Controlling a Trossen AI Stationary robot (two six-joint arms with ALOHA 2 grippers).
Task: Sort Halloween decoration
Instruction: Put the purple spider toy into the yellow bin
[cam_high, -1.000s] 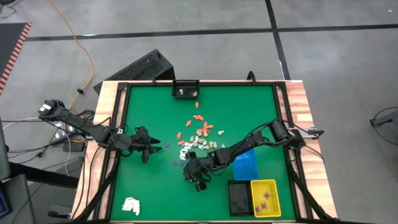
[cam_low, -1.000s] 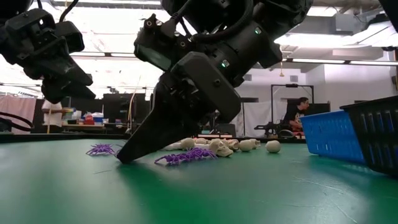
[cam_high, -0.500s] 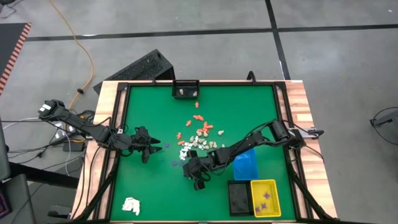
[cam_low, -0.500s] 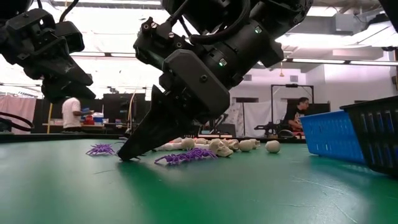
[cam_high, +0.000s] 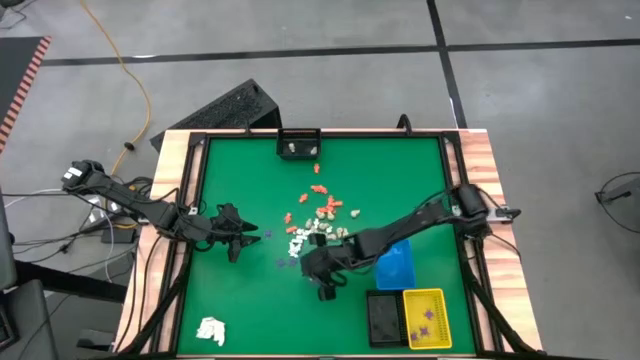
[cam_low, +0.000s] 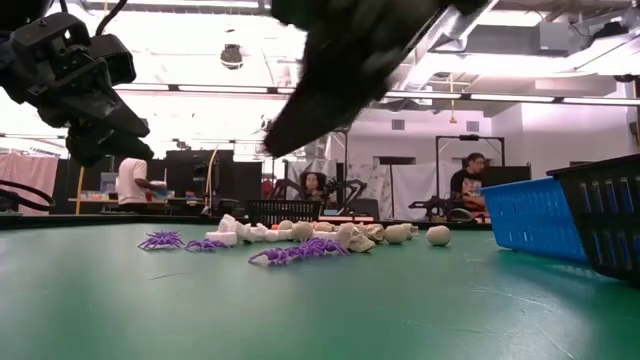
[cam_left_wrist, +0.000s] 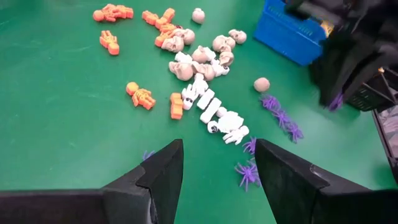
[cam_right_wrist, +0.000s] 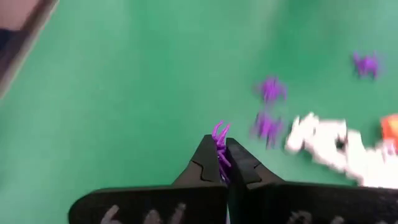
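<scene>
Green counter (cam_high: 230, 180) w/ raised black rim; workshop room behind, people seated and standing at far benches.

Decoration pile (cam_high: 318, 222): orange, white and cream pieces, mid-counter. Purple spiders (cam_low: 298, 251) lie loose on the near side of the pile. Trays at near-right corner: blue tray (cam_high: 394, 263), black tray (cam_high: 384, 316), yellow tray (cam_high: 426, 316). Yellow tray already holds purple pieces.

Right hand (cam_right_wrist: 222, 151): fingers pinched narrow on one purple spider (cam_right_wrist: 219, 138), clear of the felt. High view puts it just near-side of the pile, beside the blue tray.

Left hand (cam_left_wrist: 216, 163): fingers wide, nothing held, hovering left of the pile. Waiting.

Step in hand (judged): carry phase, spider picked, en route to tray.

Next move calls for: swing right hand over yellow tray, clearing blue tray wall; keep pinch firm, as piece is light w/ thin legs; release low.

White paper wad (cam_high: 210, 329) at near-left corner: not part of sort.
</scene>
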